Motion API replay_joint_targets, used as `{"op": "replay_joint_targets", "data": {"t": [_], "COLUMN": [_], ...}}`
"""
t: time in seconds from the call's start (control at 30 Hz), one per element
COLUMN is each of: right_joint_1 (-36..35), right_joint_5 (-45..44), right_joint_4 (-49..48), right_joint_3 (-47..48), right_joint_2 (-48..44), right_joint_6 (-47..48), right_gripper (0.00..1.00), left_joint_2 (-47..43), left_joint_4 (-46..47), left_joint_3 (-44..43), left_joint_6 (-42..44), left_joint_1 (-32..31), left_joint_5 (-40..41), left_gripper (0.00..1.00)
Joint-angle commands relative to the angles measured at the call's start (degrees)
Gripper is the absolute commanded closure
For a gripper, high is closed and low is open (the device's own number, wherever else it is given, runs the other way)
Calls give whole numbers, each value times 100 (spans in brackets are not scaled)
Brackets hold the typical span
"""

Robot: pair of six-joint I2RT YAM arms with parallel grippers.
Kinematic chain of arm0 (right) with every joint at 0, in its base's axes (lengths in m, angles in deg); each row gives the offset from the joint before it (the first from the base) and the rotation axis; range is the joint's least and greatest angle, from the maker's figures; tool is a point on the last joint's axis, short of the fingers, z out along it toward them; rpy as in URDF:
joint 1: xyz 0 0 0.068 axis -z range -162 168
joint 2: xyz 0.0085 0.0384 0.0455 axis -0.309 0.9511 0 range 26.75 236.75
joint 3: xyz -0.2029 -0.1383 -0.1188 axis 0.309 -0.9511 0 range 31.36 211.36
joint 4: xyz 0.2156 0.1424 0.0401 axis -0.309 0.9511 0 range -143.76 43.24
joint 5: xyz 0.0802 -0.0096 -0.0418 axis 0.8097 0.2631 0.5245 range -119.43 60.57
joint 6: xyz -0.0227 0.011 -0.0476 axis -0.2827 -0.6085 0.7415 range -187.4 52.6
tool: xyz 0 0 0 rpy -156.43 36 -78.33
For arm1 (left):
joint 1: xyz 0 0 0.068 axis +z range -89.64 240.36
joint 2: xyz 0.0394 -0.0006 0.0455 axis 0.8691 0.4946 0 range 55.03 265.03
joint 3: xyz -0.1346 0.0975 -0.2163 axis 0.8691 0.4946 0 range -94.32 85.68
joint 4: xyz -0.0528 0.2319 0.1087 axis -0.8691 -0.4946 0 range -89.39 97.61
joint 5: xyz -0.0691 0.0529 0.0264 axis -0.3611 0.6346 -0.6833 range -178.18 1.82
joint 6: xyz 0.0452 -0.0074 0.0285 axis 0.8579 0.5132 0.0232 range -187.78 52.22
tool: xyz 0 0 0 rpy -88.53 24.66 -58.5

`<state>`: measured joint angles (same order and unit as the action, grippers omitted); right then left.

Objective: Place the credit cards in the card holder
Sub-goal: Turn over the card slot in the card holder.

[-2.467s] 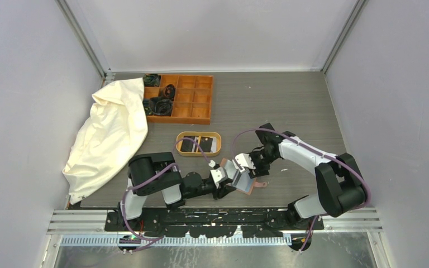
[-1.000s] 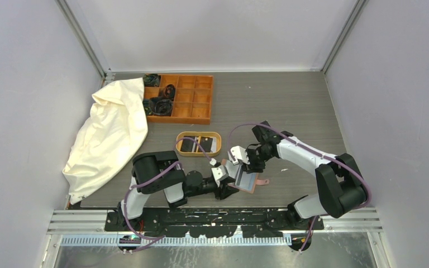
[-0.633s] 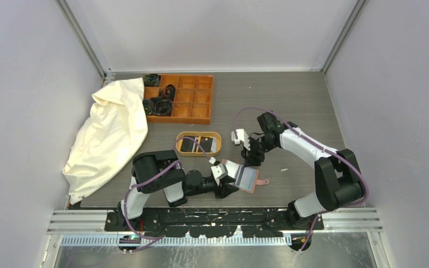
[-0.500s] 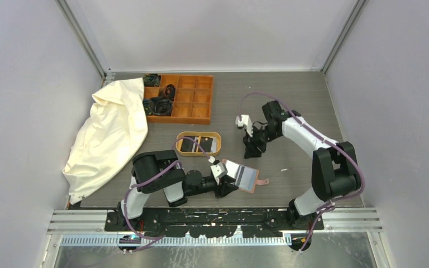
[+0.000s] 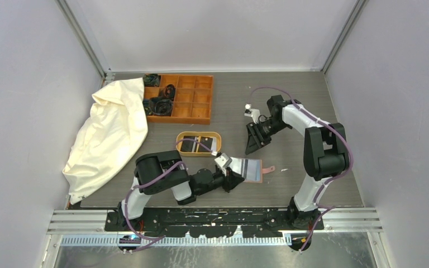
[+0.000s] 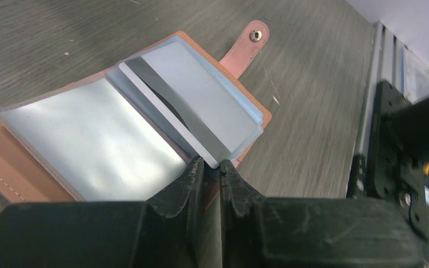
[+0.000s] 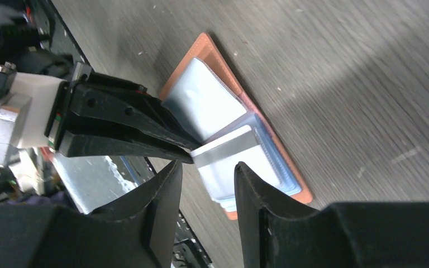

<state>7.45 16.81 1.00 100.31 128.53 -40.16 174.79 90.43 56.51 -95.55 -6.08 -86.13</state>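
Now the card holder lies open on the table just ahead of the left arm, leather side down and snap strap out to the side, and there's a card in it. A pale card with a dark stripe sits inside one of the clear pockets. The neighbouring sleeve looks unfilled.

The left gripper is pinched together on the near corner of the filled pocket, pinning the holder. Whether the card's own corner is in that pinch cannot be told. The right gripper hangs above the holder and back from it, fingers apart, carrying nothing.

So one card looks to be home, by this reckoning, and the job is only partly done. Over in the oval wooden tray, just beyond the left gripper, dark cards lie flat. There are at least two, with a pale patch showing at the right end, and all of them have yet to go in.

Further back, the orange compartment box holds dark tangled items in its left-hand cells, too small to name. A white cloth slumps against its left side
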Motion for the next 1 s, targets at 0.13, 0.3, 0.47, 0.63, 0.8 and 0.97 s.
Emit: {"op": "replay_joint_targets", "data": {"t": [0.13,0.3,0.47,0.63,0.8,0.97], "right_joint_1": [944,1273,1277,1283,1283,1283], "right_joint_5": [257,199,-239,-702,-922,-1144], "right_joint_4": [-367,-621,-359,-28,99,83], "right_joint_3": [-100,-338,-194,2,71,49], "right_joint_2": [-332,-346,67,401,537,598], "right_joint_6": [-1207,-1656,-1629,-1407,-1311,-1297], "right_gripper": [55,55,59,60,61,61], "left_joint_2": [4,104,159,157,151,213], "left_joint_4": [-2572,-2856,-2977,-2840,-2753,-2656], "left_joint_3": [-1071,-1715,-1980,-1851,-1803,-1793], "left_joint_6": [-961,-1081,-1107,-1152,-1167,-1230], "left_joint_1": [-10,-14,-16,-10,-10,-3], "left_joint_5": [1237,1157,1001,978,909,826], "left_gripper": [83,76,71,68,66,64]}}
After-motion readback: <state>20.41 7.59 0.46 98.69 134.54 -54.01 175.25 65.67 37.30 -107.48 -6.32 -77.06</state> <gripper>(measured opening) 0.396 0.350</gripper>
